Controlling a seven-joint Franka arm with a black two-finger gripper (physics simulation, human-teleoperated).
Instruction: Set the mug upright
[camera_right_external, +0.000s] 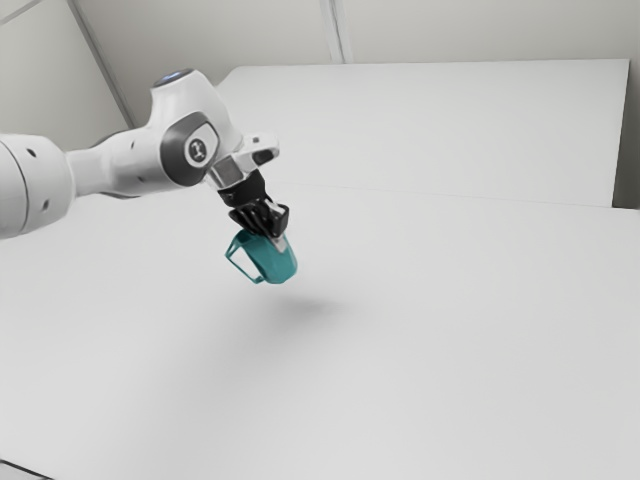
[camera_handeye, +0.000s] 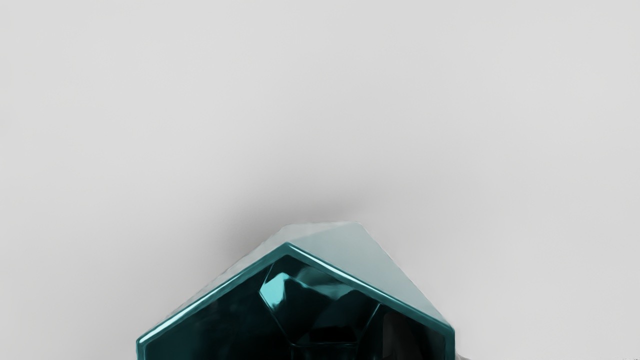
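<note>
teal mug is nearest to the wrist view's camera, its open mouth facing toward me. my gripper is closed upon this mug near the rim, but how wide the fingers stand, i cannot tell. the mug is tilted in the air, above the table, with its handle toward the exterior view's left.

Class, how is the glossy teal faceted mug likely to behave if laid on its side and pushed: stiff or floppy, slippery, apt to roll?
The glossy teal faceted mug looks stiff, its edges crisp as the black two-finger claw holds it aloft. Its shiny surface may be slippery. Flat facets and the angular teal handle would probably hinder rolling.
</note>
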